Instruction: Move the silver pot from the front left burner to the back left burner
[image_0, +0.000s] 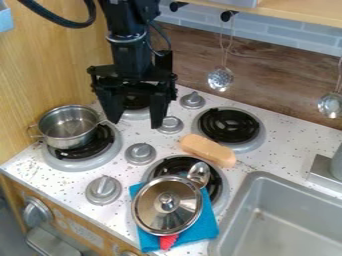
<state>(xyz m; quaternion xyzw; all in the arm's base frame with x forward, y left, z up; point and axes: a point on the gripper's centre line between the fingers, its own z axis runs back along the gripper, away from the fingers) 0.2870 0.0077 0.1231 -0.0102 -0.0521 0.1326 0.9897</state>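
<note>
In the camera view, hangs down from the top edge, over the rear left part of the white stove top (148, 165), with a wide, empty pincer (135, 123) pointing downward. Appears, by judgement, to be at a free stage, without contact or load. To grip the steel pot (67, 124) from here, would call for a shift toward the left of the view, then a descent to the rim or a handle; cannot tell the exact height above it.

Near the left edge, see that pot on the left burner (116, 146), just beside the wooden wall (50, 65). Upright or nearly so, open at the top, and round, so without a long axis in the body; across the two side handles, slants gently from lower left to upper right.

Close to the pincer's right fingertip in the view, note a silver knob (170, 125). Farther right, find a tan oblong block (208, 150), lengthwise from upper left to lower right, between two burners. Below that, see a round lid (155, 210), knob up, on a blue cloth (207, 225), with a spoon (199, 174) at its upper edge and a red object (168, 242) at its lower edge.
</note>
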